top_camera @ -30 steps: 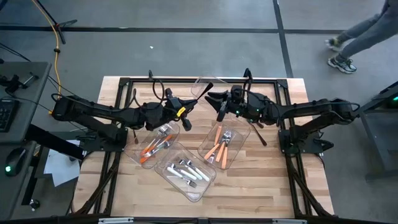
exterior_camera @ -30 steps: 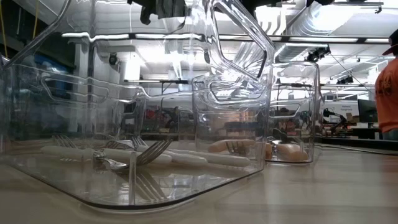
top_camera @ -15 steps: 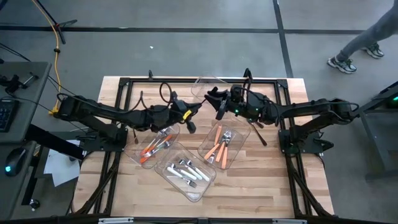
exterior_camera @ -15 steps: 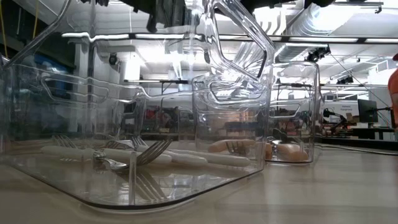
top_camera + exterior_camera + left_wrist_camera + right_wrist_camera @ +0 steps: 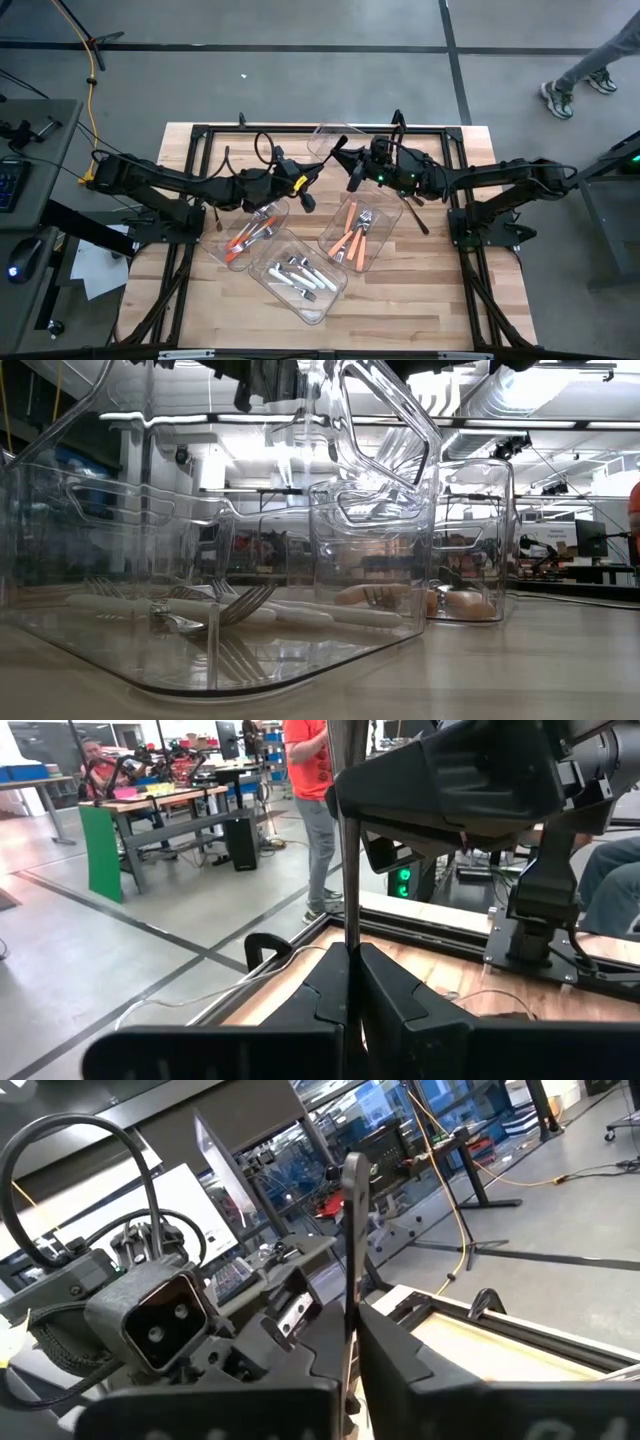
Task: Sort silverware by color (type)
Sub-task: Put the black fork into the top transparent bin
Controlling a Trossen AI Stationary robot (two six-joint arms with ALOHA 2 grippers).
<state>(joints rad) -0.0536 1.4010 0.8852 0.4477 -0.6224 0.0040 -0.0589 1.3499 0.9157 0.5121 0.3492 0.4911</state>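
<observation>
Silverware lies mostly sorted: orange pieces (image 5: 352,232) and white pieces (image 5: 298,275) in clear bins (image 5: 330,290), though another bin (image 5: 228,262) holds mixed pieces. Both the left gripper (image 5: 350,982) and the right gripper (image 5: 350,1335) pinch a thin black piece (image 5: 348,840) above the table.

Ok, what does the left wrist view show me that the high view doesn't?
Left wrist only: people in the room behind. High only: orange-handled silverware and white-handled silverware lying in clear bins. Both: a thin black utensil running from the left claw to the right one, the right claw close to the left one, and the wooden table.
</observation>
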